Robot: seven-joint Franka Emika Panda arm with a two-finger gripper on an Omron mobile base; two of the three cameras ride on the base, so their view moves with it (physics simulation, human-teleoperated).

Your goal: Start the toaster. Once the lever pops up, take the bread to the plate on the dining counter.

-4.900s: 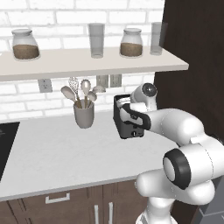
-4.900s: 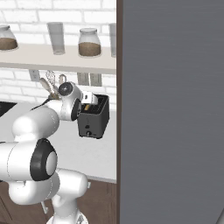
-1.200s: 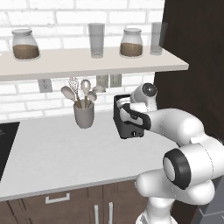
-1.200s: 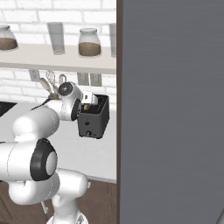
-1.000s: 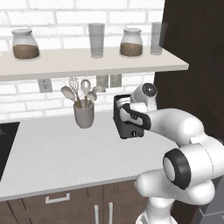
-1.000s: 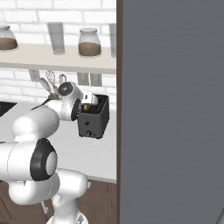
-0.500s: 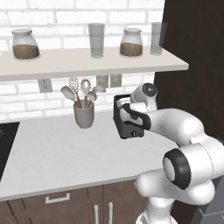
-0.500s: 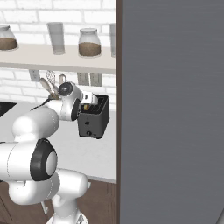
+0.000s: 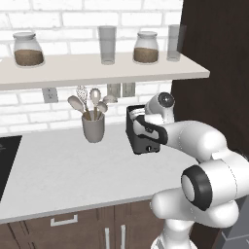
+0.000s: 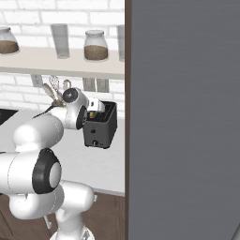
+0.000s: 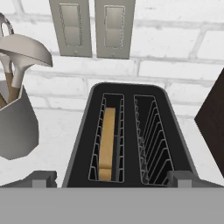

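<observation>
The gripper [image 11: 112,177] hangs spread wide above the toaster [image 11: 127,135] at the counter's back edge; the bread [image 11: 106,142] sits low in one slot (lever up). Descend straight, centred over that slice.

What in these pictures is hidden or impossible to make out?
- Toaster in the left base view: the arm covers its right side and its slots.
- Gripper in the hand view: just the tips of its fingers rise above the grey band.
- Bread in the hand view: sunk in the left slot, only its top edge shows.
- Utensil cup in the right base view: mostly behind the arm.
</observation>
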